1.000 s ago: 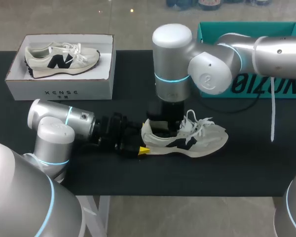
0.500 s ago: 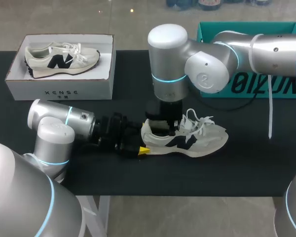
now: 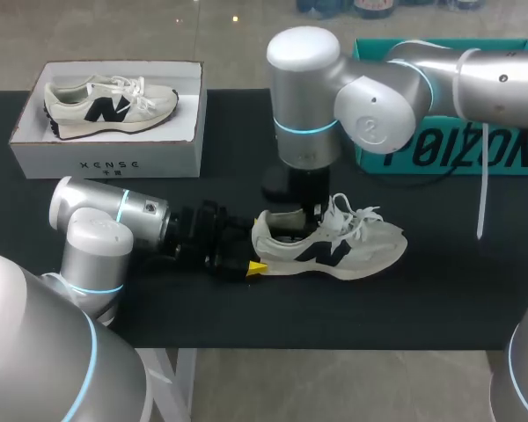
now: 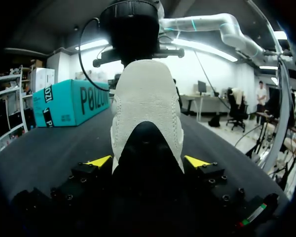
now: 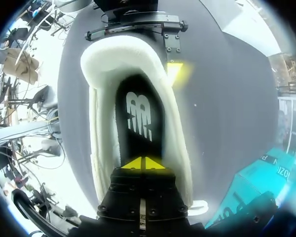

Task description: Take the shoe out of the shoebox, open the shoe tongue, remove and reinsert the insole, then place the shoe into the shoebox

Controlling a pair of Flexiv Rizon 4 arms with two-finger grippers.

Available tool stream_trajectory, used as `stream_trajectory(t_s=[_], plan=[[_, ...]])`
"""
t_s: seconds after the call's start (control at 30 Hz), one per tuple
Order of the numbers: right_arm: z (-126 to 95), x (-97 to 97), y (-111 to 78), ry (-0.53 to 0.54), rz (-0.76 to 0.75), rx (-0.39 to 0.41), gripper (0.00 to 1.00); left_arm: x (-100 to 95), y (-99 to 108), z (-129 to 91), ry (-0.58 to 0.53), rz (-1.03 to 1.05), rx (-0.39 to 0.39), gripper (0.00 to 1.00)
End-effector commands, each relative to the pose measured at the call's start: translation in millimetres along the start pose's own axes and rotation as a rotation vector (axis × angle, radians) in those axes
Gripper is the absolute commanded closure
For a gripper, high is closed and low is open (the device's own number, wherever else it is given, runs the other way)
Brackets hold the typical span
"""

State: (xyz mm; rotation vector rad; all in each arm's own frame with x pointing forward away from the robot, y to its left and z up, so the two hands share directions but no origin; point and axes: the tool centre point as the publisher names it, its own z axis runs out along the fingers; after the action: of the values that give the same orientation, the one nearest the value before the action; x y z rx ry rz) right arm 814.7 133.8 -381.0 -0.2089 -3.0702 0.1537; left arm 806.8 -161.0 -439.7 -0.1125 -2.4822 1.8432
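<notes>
In the head view, the shoe [image 3: 352, 248] is seen standing on its sole on the black table [image 3: 440, 299], outside both boxes, with its laces loose over the tongue. Its heel is gripped by the left gripper [image 3: 253, 251], which comes in level with the table behind the heel; one yellow fingertip [image 3: 257, 267] is seen at the near side of the heel. The right gripper [image 3: 310, 209] is held upright with its fingertips inside the shoe's opening, by the tongue. A teal shoebox [image 3: 449, 154] stands well behind the shoe's toe end. A white box [image 3: 106, 154] stands well behind the heel end, and a second shoe [image 3: 110, 101] is laid inside it.

In the left wrist view, the heel of the shoe [image 4: 147, 98] is held between the fingers of the left gripper [image 4: 148, 162]. The yellow fingertips [image 4: 99, 161] are pressed against it from both sides, so the heel is pinched. The right arm's wrist is seen directly over the shoe, and the teal shoebox [image 4: 71, 101] is set off to one side beyond it.

In the right wrist view, the fingers of the right gripper [image 5: 144, 163] are pressed together, tip against tip, with nothing seen between them. They are down inside the open shoe [image 5: 101, 64]. The dark insole [image 5: 138, 123] is seen lying flat inside the shoe, ahead of the closed tips. A yellow fingertip [image 5: 173, 69] of the left gripper is seen against the heel's outer side.
</notes>
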Motion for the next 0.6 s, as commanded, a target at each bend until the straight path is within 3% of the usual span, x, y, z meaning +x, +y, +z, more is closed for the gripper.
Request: stream_trajectory(t_s=[0.03,0.4,0.6], plan=[[-10,0.4,-8.8,-0.012,0.008,-0.007,1.00,0.2,3,3,0.000,0.000,-0.001,1.00],[-26,-7.2,-10.3,-0.042,0.024,-0.011,1.00,0.2,3,3,0.000,0.000,-0.001,1.00],[-21,-8.6,-2.1,-0.032,0.019,0.002,1.00,0.2,3,3,0.000,0.000,-0.001,1.00]])
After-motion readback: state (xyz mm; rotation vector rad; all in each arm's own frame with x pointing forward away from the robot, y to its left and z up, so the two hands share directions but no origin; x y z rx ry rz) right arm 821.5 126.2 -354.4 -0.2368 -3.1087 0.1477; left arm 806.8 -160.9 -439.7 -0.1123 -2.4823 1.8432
